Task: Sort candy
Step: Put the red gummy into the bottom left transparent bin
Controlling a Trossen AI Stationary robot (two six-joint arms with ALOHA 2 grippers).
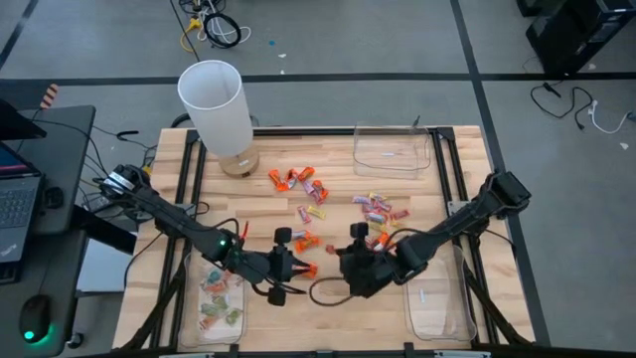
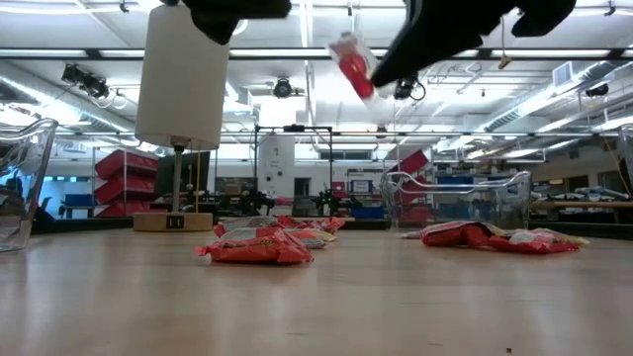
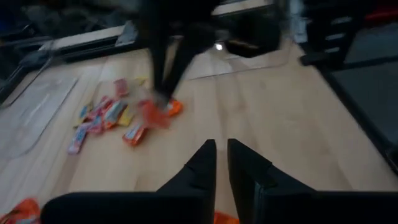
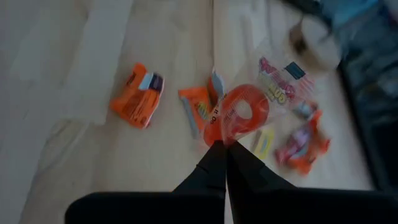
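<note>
1. High view: candy [image 1: 316, 196] lies scattered mid-worktop [image 1: 328, 318], between the white lamp [image 1: 217, 107] far left and an empty clear tray [image 1: 393, 149] far right. The left gripper [image 1: 301, 267] and right gripper [image 1: 350, 261] meet at the near centre. A near-left tray [image 1: 221, 303] holds pale sweets; the near-right tray [image 1: 437, 303] sits under the right arm.
2. Low view: a red-wrapped sweet [image 2: 353, 65] hangs aloft from a dark gripper; piles rest on the wood.
3. Left wrist view: jaws narrowly parted, holding nothing.
4. Right wrist view: jaws pinched on an orange ring sweet [image 4: 244, 115] in a clear wrapper.
</note>
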